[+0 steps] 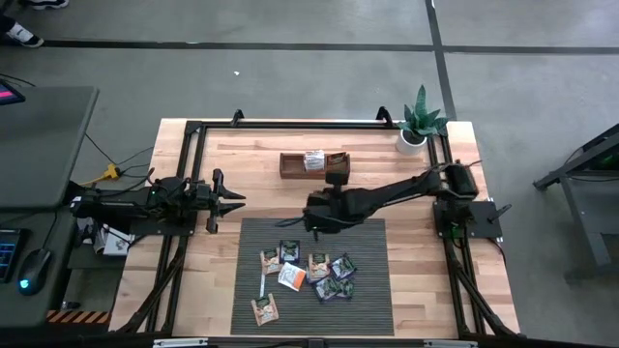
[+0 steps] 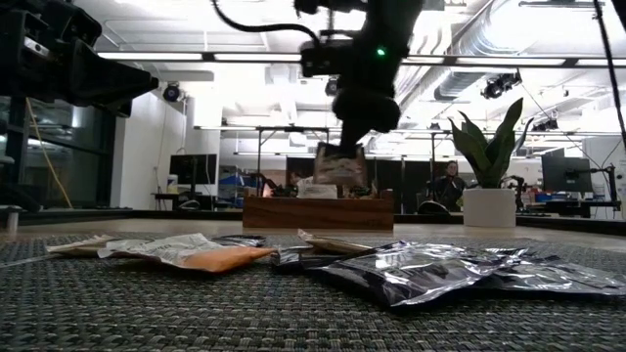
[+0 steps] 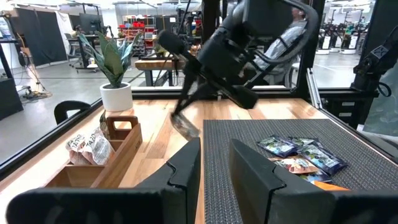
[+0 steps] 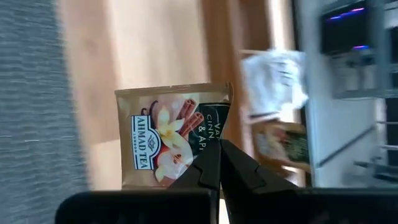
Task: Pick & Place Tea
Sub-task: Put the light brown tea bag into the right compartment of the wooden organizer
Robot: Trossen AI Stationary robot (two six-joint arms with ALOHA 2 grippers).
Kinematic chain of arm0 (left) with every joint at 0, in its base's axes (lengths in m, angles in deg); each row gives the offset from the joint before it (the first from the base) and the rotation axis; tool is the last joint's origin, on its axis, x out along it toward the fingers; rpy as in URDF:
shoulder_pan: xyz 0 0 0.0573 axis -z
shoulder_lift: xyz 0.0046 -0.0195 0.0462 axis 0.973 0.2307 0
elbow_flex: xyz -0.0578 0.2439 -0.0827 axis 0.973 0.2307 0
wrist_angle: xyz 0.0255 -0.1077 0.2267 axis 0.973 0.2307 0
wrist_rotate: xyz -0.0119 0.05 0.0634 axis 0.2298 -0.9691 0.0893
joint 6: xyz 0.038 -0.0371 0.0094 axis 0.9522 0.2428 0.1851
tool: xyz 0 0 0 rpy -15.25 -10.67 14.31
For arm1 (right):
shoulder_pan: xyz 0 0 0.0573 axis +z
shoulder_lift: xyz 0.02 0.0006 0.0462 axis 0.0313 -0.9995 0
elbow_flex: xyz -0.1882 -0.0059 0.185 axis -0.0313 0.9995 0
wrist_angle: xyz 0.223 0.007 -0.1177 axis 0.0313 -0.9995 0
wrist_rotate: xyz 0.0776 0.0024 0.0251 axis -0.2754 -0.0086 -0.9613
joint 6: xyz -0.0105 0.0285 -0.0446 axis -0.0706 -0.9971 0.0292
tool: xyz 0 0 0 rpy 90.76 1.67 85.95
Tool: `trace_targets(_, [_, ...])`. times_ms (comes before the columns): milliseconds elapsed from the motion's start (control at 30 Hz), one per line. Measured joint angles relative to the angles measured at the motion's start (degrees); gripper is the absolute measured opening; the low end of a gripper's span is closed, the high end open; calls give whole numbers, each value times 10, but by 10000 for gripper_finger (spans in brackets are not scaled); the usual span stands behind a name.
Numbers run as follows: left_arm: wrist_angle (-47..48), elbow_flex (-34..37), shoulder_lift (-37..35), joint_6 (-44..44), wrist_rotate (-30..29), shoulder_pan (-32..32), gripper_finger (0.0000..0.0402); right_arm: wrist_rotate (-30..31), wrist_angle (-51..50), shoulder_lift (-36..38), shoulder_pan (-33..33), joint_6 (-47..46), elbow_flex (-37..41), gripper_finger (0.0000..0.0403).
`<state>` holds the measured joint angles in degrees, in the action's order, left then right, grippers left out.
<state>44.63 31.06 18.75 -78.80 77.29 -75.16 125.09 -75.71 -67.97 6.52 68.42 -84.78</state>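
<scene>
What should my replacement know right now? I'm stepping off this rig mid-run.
Right gripper: shut on a tan tea sachet, held in the air between the grey mat and the wooden tray.
Left gripper: empty, waiting at the table's left side.
Done: at least two sachets lie in the tray.
Left: drop this one, then move the pile on the mat.

Bright ceiling strip lights (image 2: 245, 56) glare in the low view, leaving the arm above a dark silhouette. Foil tea packets (image 2: 430, 271) glint. The right wrist view is smeared with motion blur; the overhead view is evenly lit with soft shadows.
</scene>
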Motion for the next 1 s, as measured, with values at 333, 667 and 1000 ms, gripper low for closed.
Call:
trace_targets(333, [0, 0, 0, 0, 0, 0, 82, 123, 165, 88, -1, 57, 192, 0])
trace_targets(667, [0, 0, 0, 0, 0, 0, 82, 174, 298, 109, -17, 159, 284, 0])
trace_targets(1000, [0, 0, 0, 0, 0, 0, 82, 201, 353, 109, -46, 238, 295, 0])
